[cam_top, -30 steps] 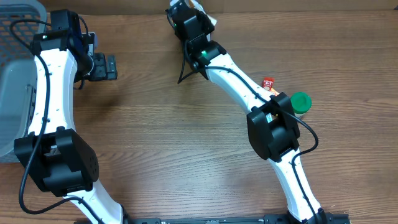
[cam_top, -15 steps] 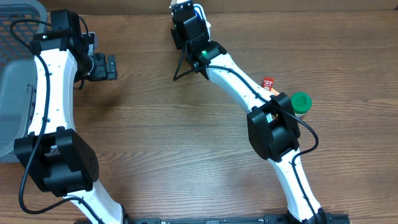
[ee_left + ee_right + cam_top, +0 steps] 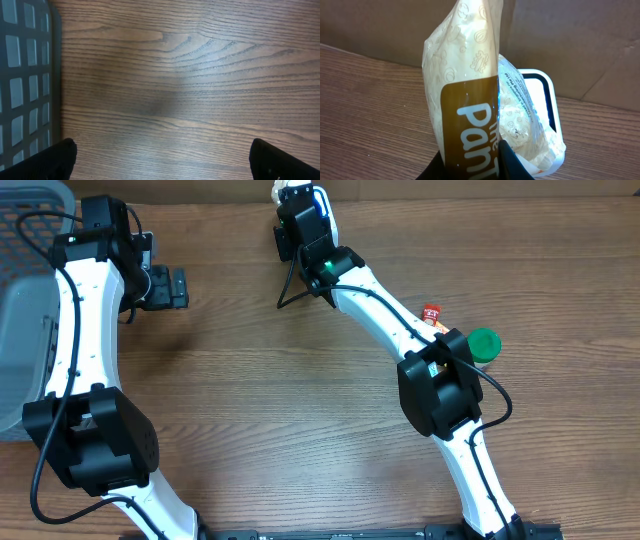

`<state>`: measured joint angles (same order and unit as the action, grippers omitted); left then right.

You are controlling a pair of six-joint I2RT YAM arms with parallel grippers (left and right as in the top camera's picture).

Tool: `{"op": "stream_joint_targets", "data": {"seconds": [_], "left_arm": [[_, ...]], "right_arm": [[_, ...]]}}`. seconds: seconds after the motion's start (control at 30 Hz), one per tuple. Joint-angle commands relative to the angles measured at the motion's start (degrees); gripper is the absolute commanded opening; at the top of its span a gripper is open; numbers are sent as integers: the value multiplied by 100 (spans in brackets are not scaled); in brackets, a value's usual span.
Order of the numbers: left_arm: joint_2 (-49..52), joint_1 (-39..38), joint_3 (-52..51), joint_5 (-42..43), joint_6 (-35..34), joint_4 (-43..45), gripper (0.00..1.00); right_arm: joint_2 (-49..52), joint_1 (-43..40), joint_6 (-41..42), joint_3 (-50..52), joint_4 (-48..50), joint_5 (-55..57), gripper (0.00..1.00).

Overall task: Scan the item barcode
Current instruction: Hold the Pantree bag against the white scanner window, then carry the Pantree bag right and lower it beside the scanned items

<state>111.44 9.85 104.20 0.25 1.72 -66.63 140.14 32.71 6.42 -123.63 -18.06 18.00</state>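
Pinching the snack bag, your right fingers have swung it up to the white scanner, so the scan looks imminent; left fingers are spread.

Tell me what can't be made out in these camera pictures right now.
- Barcode: none shows on the packet in the right wrist view; the bottom edge cuts off its label.
- White device: right wrist view, the packet covers its left side.
- Right claw: right wrist view, mostly below the bottom edge.
- Red thing: overhead, too small to identify.
- Basket: overhead, cut by the left edge; contents unclear.
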Motion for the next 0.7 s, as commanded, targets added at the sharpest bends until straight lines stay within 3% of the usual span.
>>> {"op": "stream_joint_targets", "data": {"seconds": [0.0, 0.33, 0.5, 0.67], "left_arm": [[-50, -13, 63, 24, 92, 2, 100], [-50, -13, 63, 24, 92, 0, 100], [-50, -13, 63, 24, 92, 0, 100], [-50, -13, 63, 24, 92, 0, 100]], "right_arm": [[26, -70, 107, -17, 68, -50, 4], [-605, -96, 105, -20, 136, 1088, 4], [-1451, -96, 107, -20, -905, 1130, 4], [-2267, -96, 109, -20, -2815, 942, 4]]}}
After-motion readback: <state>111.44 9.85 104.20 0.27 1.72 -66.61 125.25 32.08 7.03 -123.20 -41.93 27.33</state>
